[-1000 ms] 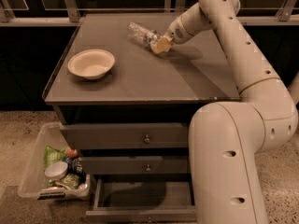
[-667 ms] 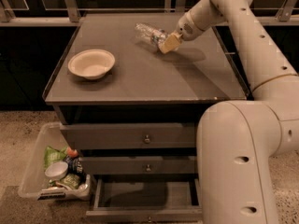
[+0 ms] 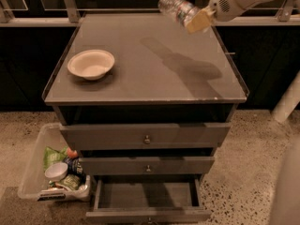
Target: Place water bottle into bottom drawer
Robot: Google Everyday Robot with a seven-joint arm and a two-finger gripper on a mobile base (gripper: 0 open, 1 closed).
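Observation:
My gripper point(image 3: 198, 20) is at the top right, high above the back of the cabinet top, shut on the water bottle point(image 3: 176, 7). The bottle is clear and crinkled and sticks out to the left of the cream fingers point(image 3: 200, 22), tilted, well clear of the surface. The bottom drawer point(image 3: 147, 200) stands pulled out at the foot of the cabinet, a shallow grey box with nothing in it. Its front edge lies at the bottom of the view.
A cream round bowl point(image 3: 91, 63) sits on the left of the cabinet top point(image 3: 154, 74). The two upper drawers point(image 3: 146, 136) are slightly out. A clear bin point(image 3: 36, 168) with snacks and a cup stands on the floor at the left.
The gripper has lifted the water bottle off the cabinet top and raised it; the arm has swung up and right, and much of its body has left the view.

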